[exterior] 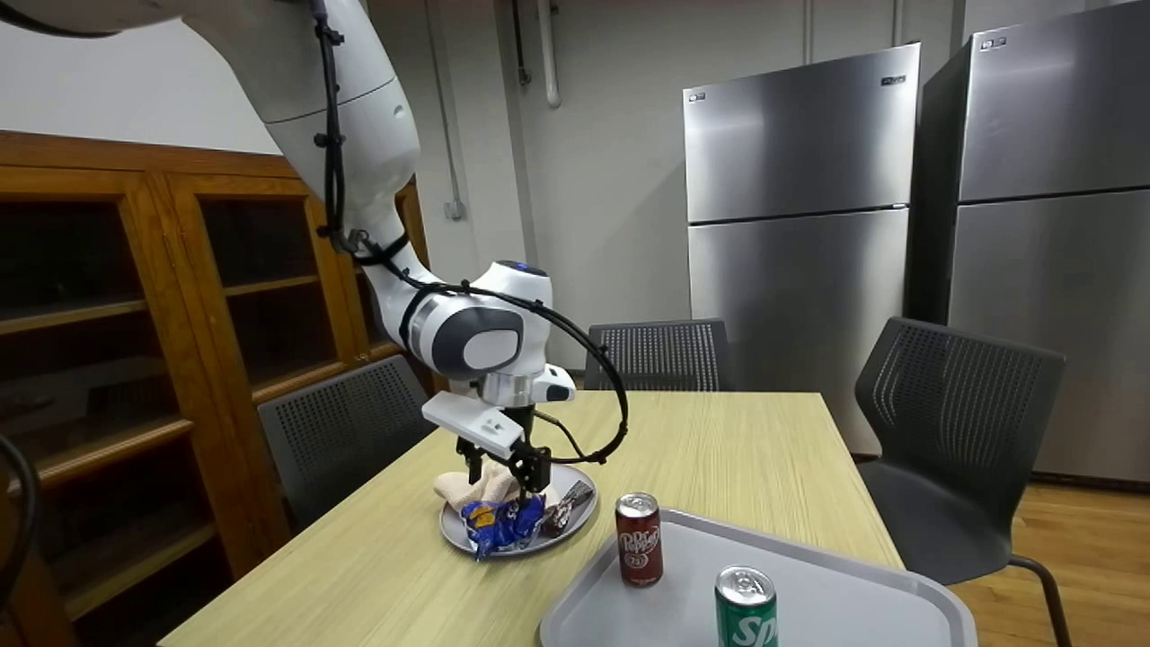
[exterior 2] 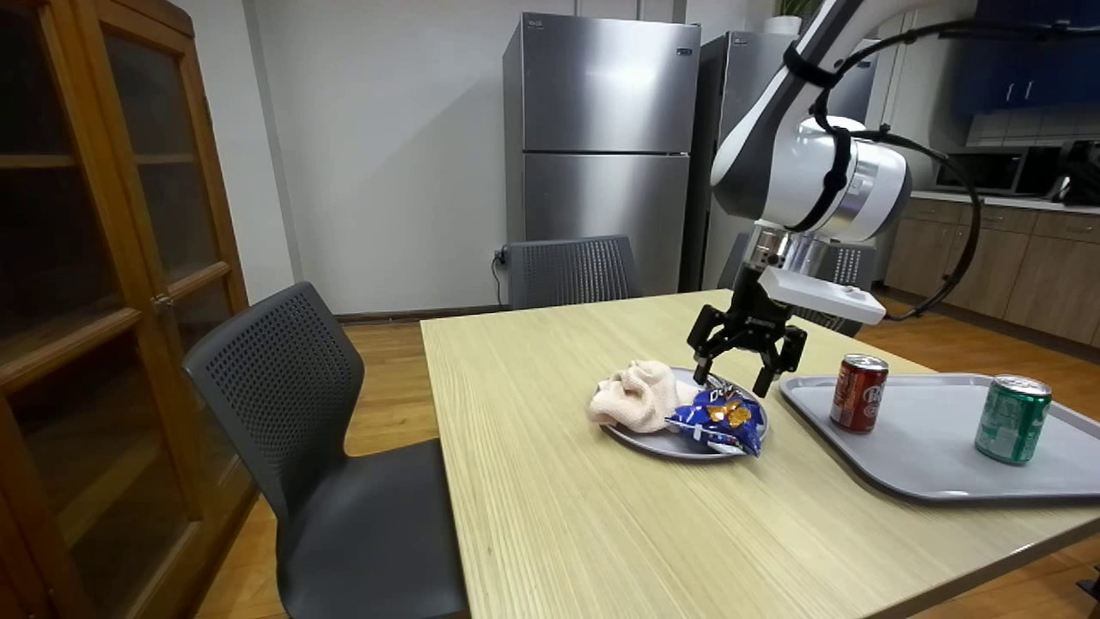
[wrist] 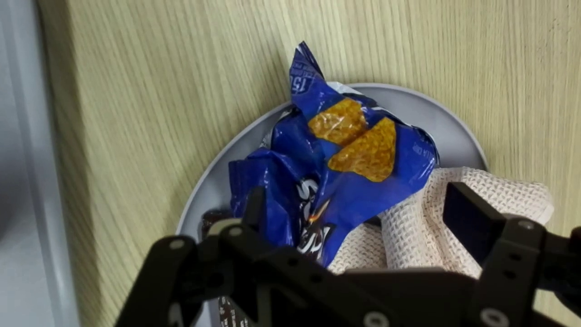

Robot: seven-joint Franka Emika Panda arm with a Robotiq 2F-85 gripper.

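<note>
My gripper is open and points down over a round grey plate. It holds nothing. A crumpled blue chip bag lies on the plate, with one end past the rim. A cream woven cloth lies beside and partly under the bag. In the wrist view one finger overlaps the bag and the other overlaps the cloth; contact cannot be told. A dark brown shiny wrapper lies on the plate beside the bag, mostly hidden by the gripper in the wrist view.
A grey tray bears a dark red can and a green can, both upright. The plate and tray rest on a light wood table. Dark chairs stand around it. A wooden cabinet stands along the wall.
</note>
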